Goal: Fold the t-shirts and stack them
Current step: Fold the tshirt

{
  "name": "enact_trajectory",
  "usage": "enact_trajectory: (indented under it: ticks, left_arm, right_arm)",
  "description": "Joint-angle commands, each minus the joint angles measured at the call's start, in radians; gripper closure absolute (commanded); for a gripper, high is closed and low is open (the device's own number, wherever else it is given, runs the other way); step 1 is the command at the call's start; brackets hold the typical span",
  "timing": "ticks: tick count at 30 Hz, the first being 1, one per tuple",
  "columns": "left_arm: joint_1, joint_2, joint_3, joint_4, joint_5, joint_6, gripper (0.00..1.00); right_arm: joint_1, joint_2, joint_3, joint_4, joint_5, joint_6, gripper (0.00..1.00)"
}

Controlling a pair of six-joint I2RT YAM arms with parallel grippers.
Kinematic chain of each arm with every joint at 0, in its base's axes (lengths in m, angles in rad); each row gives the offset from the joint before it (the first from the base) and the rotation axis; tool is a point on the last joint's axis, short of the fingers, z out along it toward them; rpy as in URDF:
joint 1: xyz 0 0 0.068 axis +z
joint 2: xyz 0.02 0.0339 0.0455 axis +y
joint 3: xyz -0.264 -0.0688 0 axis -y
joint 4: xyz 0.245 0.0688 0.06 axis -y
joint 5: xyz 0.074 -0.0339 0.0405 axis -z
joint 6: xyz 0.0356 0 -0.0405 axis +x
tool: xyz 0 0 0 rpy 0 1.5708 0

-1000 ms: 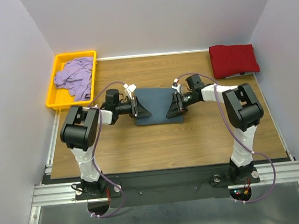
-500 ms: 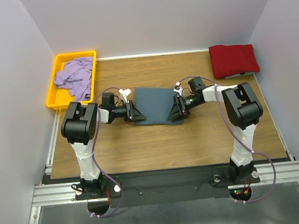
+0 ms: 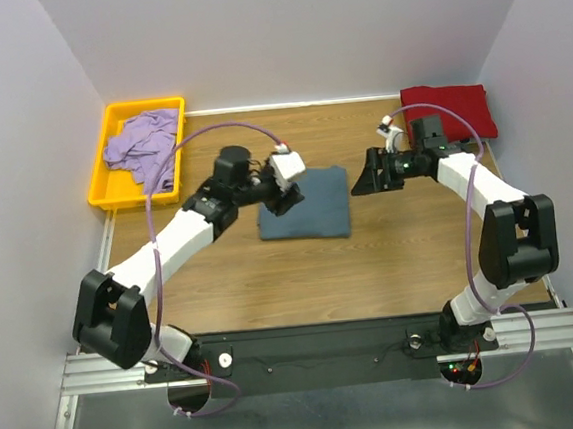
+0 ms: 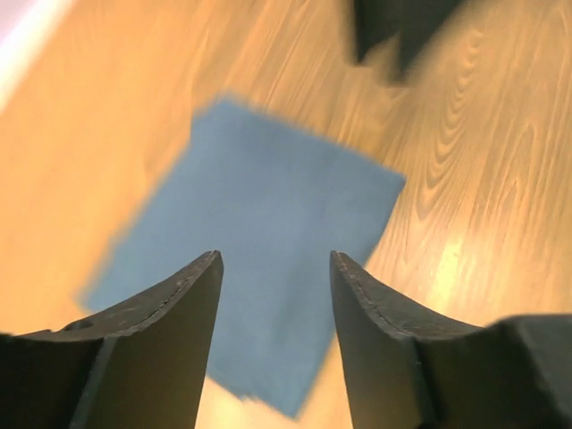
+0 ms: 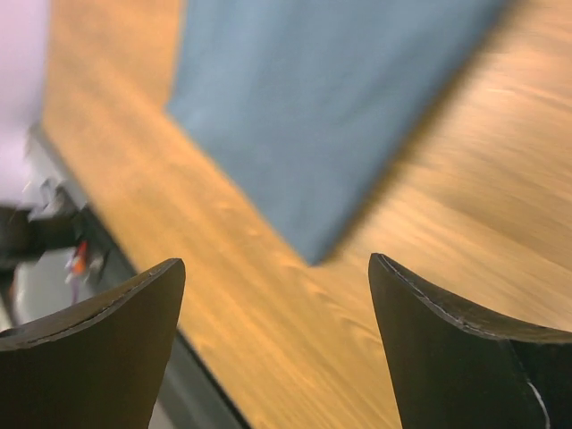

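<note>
My left pincer (image 4: 273,259) hangs with fingers apart, gripping nothing, over the slate blue-grey t-shirt (image 3: 311,204). The shirt lies folded into a flat rectangle at mid-table (image 3: 272,276). My right pincer (image 5: 277,264), fingers wide apart, hovers near its right edge. Farther back, the dark red t-shirt (image 3: 448,112) lies folded at the right. The lavender t-shirt (image 3: 145,147) lies crumpled in the yellow tray (image 3: 103,185) at the left.

The middle t-shirt (image 3: 311,204) is lying flat at the centre of the table (image 3: 371,267). The tray (image 3: 101,181) is sitting at the far left corner and holding the tray t-shirt (image 3: 143,145) inside it, while the corner t-shirt (image 3: 446,112) is resting at the far right corner, well apart from both. The left gripper (image 3: 283,197) is hanging over the middle t-shirt's left edge, probably above it rather than touching, though the blurred wrist view is leaving that unsure, and the right gripper (image 3: 364,181) is hanging just beside its right edge, between it and the corner t-shirt.
</note>
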Motion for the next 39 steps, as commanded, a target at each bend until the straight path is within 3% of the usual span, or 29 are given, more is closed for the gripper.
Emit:
enact_trajectory:
  ticks: [1,6,10,22,25,31,33,39]
  left_arm:
    - [-0.125,0.011,0.015,-0.07,-0.271,0.317,0.37]
    - [-0.333,0.109,0.016,-0.012,-0.395,0.491,0.38]
    - [-0.427,0.224,0.032,0.019,-0.452,0.523,0.4]
    - [-0.482,0.46,0.124,0.059,-0.499,0.536,0.46]
    - [-0.479,0.483,0.134,0.078,-0.517,0.534,0.54]
    - [-0.461,0.52,0.181,0.046,-0.494,0.506,0.95]
    - [-0.438,0.522,0.25,-0.008,-0.438,0.467,1.0]
    - [-0.389,0.515,0.353,-0.097,-0.332,0.369,1.0]
  right_arm:
    - [-0.048,-0.045,-0.011,0.005,0.154,0.01,0.1]
    - [-0.109,-0.018,-0.086,0.04,0.163,0.108,0.1]
    - [-0.172,0.022,-0.134,0.089,0.103,0.189,0.05]
    - [-0.184,0.082,-0.173,0.158,0.029,0.23,0.0]
    - [-0.184,0.087,-0.193,0.189,0.02,0.246,0.0]
    - [-0.184,0.123,-0.252,0.31,0.0,0.365,0.0]
    - [-0.184,0.134,-0.299,0.405,-0.03,0.449,0.0]
    - [-0.171,0.125,-0.406,0.698,-0.011,0.676,0.0]
